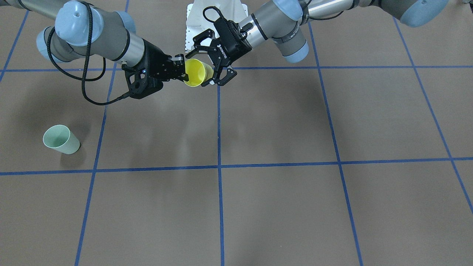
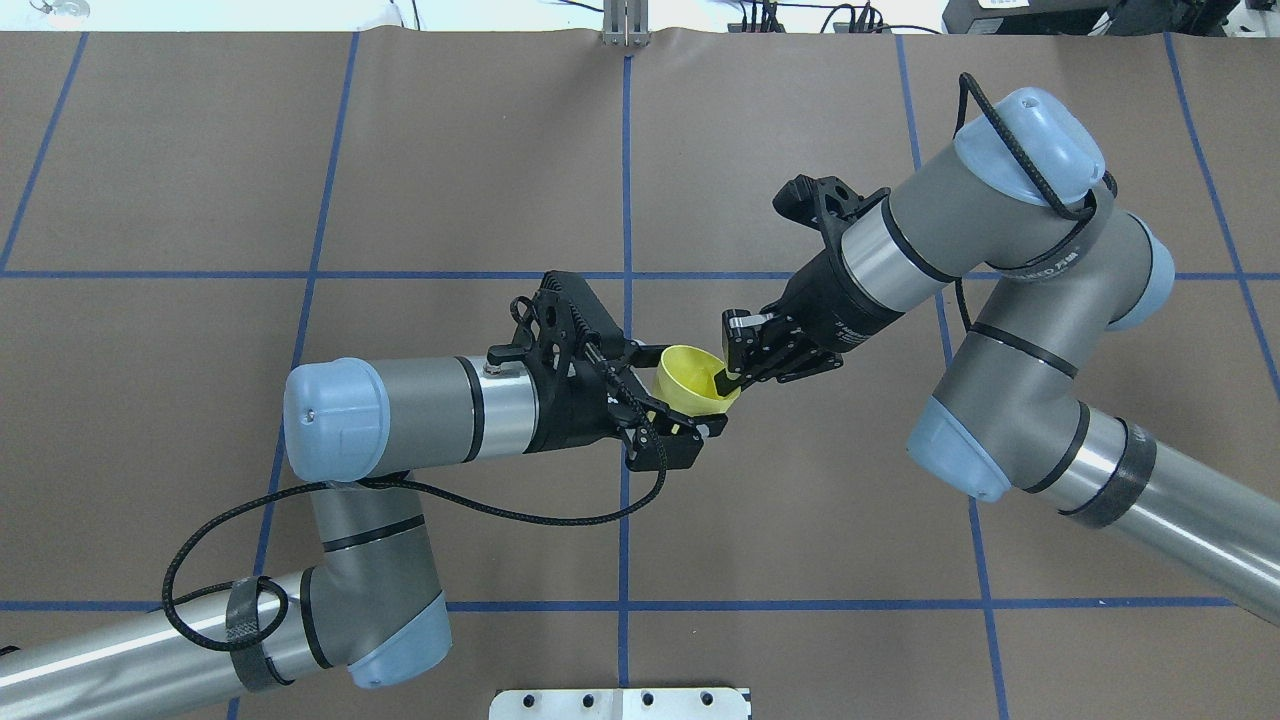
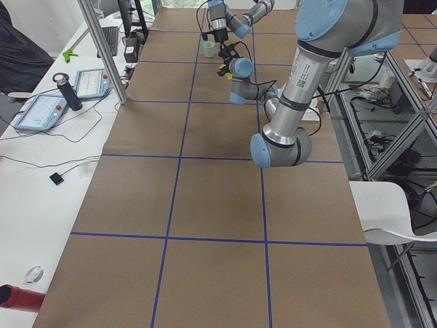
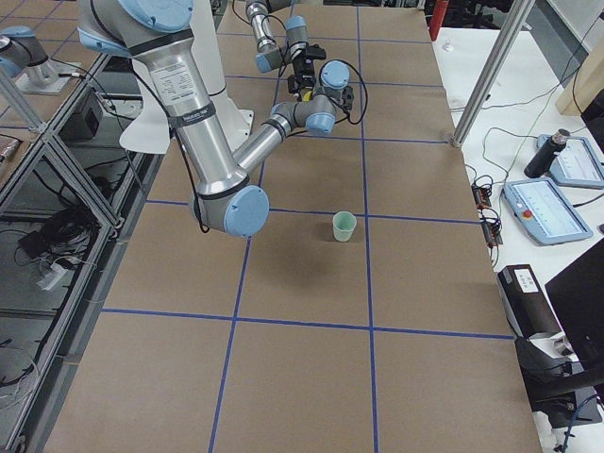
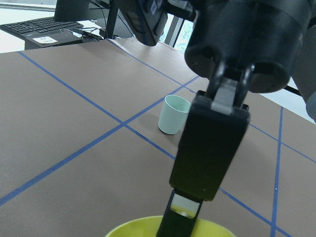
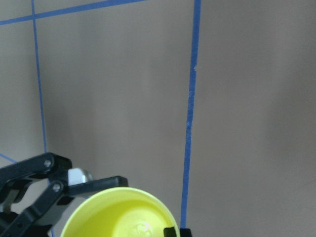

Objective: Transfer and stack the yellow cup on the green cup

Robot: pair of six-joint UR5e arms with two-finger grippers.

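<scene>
The yellow cup (image 2: 690,385) hangs off the table, tilted, with its mouth turned toward the right gripper (image 2: 728,377). That gripper is closed narrow on the cup's rim wall, one of its fingers (image 5: 210,148) dipping inside the mouth and the other outside. This is a thin pinch high on a smooth, tapered wall, so I judge the cup could pivot or slide out once it hangs from that hold alone. Around the cup's body, the left gripper (image 1: 202,69) has its jaws spread wide to either side. Whether its pads press on the wall or stand just clear I cannot tell. If they do press and either arm pulls away, the cup may be wrenched out of the pinch or its soft wall buckled. If they stand clear, a retreat that is not straight back could catch the base and knock the cup loose. Below the cup lies the bare table (image 1: 281,125). A cup dropped there would likely land on its side and roll off in a curve. Well apart from the yellow cup, out on the right arm's side, the green cup (image 1: 61,139) stands upright on the table, mouth up. It looks light, so a yellow cup arriving tilted could tip or shove it. The right gripper's outer finger might also meet the green rim before the cups seat.
</scene>
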